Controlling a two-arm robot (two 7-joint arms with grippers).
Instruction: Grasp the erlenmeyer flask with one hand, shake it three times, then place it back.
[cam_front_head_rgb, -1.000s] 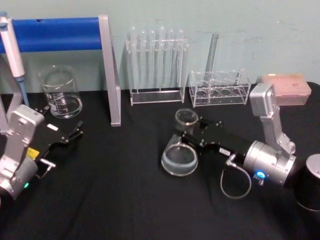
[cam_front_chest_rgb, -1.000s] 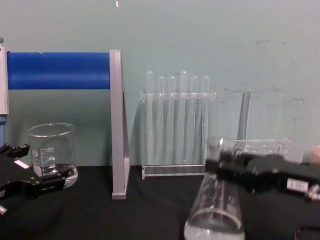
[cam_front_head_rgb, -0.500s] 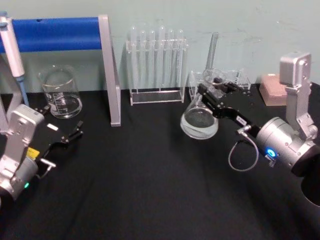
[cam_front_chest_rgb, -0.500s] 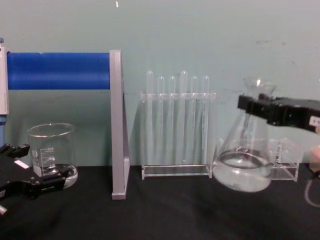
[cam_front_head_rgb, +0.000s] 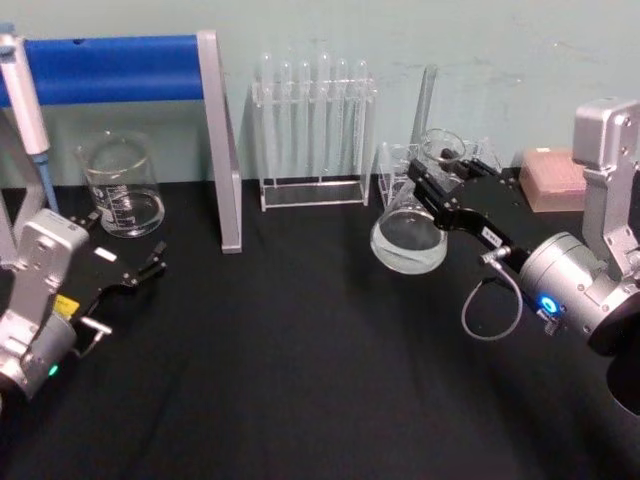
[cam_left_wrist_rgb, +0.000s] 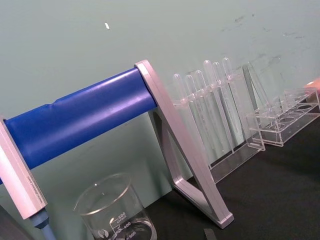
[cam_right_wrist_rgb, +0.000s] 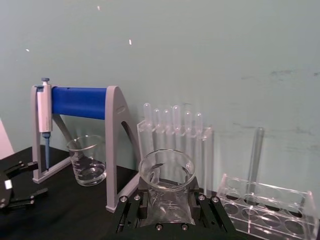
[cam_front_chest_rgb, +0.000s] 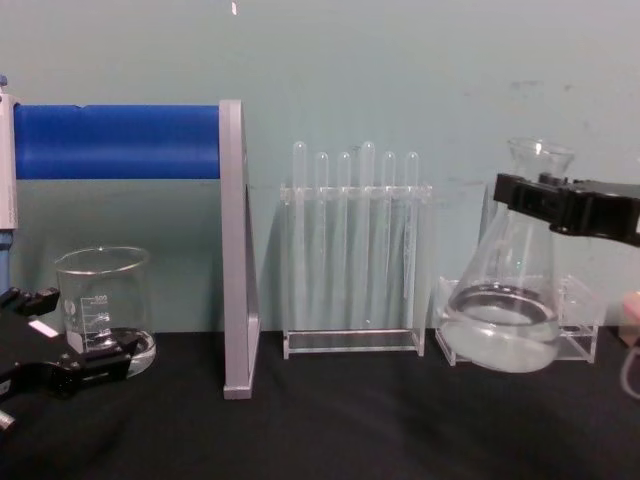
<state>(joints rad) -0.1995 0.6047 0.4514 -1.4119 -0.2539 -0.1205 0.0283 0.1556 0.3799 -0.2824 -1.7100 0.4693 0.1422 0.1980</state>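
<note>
Black tabletop (cam_front_head_rgb: 300, 390), right gripper (cam_front_head_rgb: 437, 175), jaws clamped on neck of raised erlenmeyer flask (cam_front_head_rgb: 408, 240), left gripper (cam_front_head_rgb: 152, 260) parked, jaws apart

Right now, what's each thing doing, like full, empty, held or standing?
erlenmeyer flask: held up off the table, a little clear liquid inside.
right gripper: fingers shut on the flask's neck.
left gripper: open, holding nothing, low on the left.
beaker: standing on the table.
test tubes: upright in their rack.
pipette: hanging on the blue stand.
</note>
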